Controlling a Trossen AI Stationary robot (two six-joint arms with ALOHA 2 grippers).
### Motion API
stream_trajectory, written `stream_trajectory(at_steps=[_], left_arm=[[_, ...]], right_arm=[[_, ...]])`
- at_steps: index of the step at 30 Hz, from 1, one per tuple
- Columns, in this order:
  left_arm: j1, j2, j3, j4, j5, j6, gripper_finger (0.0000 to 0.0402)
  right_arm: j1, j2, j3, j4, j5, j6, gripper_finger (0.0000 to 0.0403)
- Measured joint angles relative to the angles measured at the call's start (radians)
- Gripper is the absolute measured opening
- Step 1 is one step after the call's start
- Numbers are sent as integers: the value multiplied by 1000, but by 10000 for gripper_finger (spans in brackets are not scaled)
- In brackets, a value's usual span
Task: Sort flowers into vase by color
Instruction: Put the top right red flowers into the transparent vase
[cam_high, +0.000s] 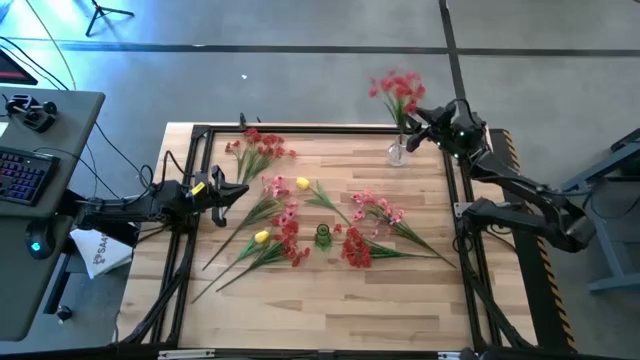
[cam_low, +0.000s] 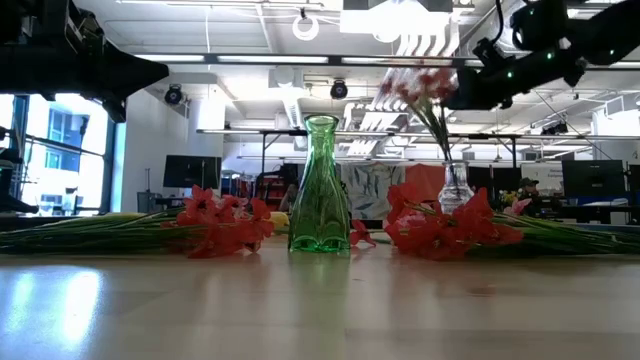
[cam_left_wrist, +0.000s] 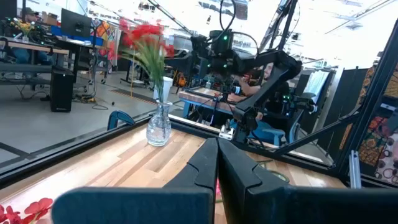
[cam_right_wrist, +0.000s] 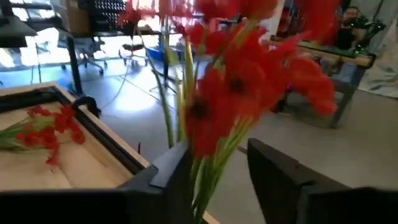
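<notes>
A clear glass vase (cam_high: 398, 153) stands near the table's far right corner and holds a bunch of red flowers (cam_high: 397, 88). My right gripper (cam_high: 413, 122) is beside that bunch above the vase. It is open, and in the right wrist view the green stems (cam_right_wrist: 208, 165) run up between its fingers. A green glass vase (cam_high: 322, 235) stands upright at mid-table. Red, pink and yellow flowers (cam_high: 285, 235) lie flat around it. My left gripper (cam_high: 238, 190) is shut and hovers at the left, just short of the pink blooms (cam_high: 274, 185).
A red bunch (cam_high: 260, 145) lies near the far left corner, and pink (cam_high: 378, 210) and red (cam_high: 357, 250) stems lie right of the green vase. A dark frame (cam_high: 200, 130) edges the table. The near strip of wood (cam_high: 330, 310) is bare. A desk with a keyboard (cam_high: 25, 175) stands to the left.
</notes>
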Motion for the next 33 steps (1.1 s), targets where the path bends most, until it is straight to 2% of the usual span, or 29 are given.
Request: stream_trajectory(at_steps=[3, 7, 14, 16, 18, 20, 22, 28, 30, 33], left_arm=[[0, 9, 0, -8, 15, -19, 0], [0, 13, -1, 6, -9, 2, 0], [0, 26, 0, 96, -15, 42, 0], [0, 44, 0, 130, -40, 66, 0], [0, 66, 0, 170, -58, 86, 0], [0, 91, 0, 196, -64, 89, 0], [0, 115, 0, 220, -64, 89, 0], [0, 175, 0, 240, -66, 59, 0], [0, 192, 0, 239, -72, 48, 0], [0, 213, 0, 241, -108, 45, 0]], right_arm=[[30, -38, 60, -115, 57, -4, 180], [83, -78, 157, -248, 162, -35, 186], [312, -152, 260, -264, 232, -174, 167], [380, -164, 261, -271, 297, -191, 157], [420, -165, 242, -270, 408, -210, 147], [425, -156, 211, -276, 510, -223, 138], [415, -139, 180, -279, 552, -218, 132], [345, -71, 138, -254, 538, -141, 137], [318, -53, 154, -292, 519, -114, 153], [276, -37, 220, -411, 476, -50, 199]])
